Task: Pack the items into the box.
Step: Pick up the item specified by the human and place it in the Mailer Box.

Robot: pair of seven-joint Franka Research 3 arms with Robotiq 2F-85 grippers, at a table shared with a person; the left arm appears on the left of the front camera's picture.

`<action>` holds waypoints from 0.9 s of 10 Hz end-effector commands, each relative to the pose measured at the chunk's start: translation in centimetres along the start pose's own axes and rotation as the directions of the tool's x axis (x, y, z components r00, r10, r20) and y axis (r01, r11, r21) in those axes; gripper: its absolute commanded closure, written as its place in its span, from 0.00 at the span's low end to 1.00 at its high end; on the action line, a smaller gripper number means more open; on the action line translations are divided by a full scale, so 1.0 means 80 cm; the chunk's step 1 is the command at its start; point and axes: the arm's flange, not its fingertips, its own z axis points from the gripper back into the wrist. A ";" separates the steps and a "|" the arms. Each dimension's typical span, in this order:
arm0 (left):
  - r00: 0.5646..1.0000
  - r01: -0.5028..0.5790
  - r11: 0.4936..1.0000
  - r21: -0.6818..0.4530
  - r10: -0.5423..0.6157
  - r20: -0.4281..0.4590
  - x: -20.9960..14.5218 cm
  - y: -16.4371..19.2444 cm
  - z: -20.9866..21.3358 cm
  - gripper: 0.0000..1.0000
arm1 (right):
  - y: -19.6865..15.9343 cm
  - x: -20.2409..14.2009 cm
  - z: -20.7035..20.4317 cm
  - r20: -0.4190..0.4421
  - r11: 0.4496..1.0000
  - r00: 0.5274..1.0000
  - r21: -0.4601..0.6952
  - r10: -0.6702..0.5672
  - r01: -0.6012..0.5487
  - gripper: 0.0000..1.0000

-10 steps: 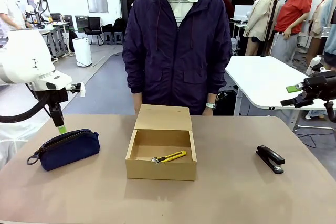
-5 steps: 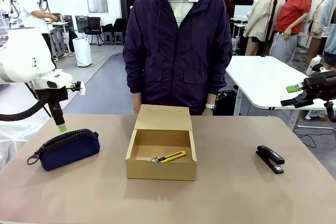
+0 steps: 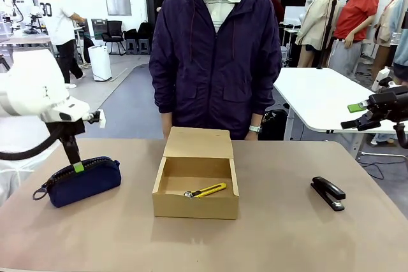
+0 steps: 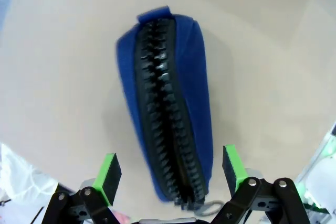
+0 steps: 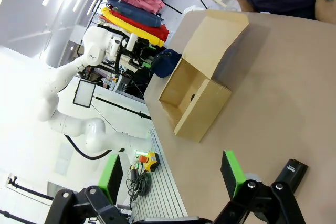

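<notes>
1. The left hand (image 3: 76, 166) is wide open, its pads either side of the pouch (image 3: 89, 183) near the bench's (image 3: 287, 234) left edge, gripping nothing.
2. The right hand (image 3: 352, 116) is open and empty, raised beyond the right edge.
3. The knife (image 3: 207, 190) lies inside the box (image 3: 194, 207), mid-bench.

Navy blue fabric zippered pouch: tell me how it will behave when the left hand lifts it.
The navy blue fabric zippered pouch looks soft, so it will probably squash when the open left hand closes and sag at the ends. It lies flat on the tan table, so rolling seems unlikely. Cloth sides should grip, not slip.
</notes>
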 end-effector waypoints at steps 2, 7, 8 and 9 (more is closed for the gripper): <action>0.999 0.022 0.997 -0.069 -0.019 0.041 -0.010 0.000 -0.058 0.00 | 0.006 0.004 -0.001 -0.006 1.000 1.000 -0.016 -0.011 0.011 0.00; 0.999 0.024 0.991 -0.131 -0.020 0.032 -0.008 0.012 -0.107 0.47 | 0.006 0.004 -0.001 -0.006 1.000 1.000 -0.016 -0.011 0.011 0.00; 1.000 0.021 0.989 -0.148 -0.018 0.019 -0.009 0.009 -0.107 1.00 | 0.006 0.004 -0.001 -0.006 1.000 1.000 -0.016 -0.011 0.011 0.00; 1.000 0.010 0.991 -0.133 -0.011 -0.003 -0.012 0.011 -0.105 1.00 | 0.006 0.004 -0.001 -0.006 1.000 1.000 -0.016 -0.011 0.011 0.00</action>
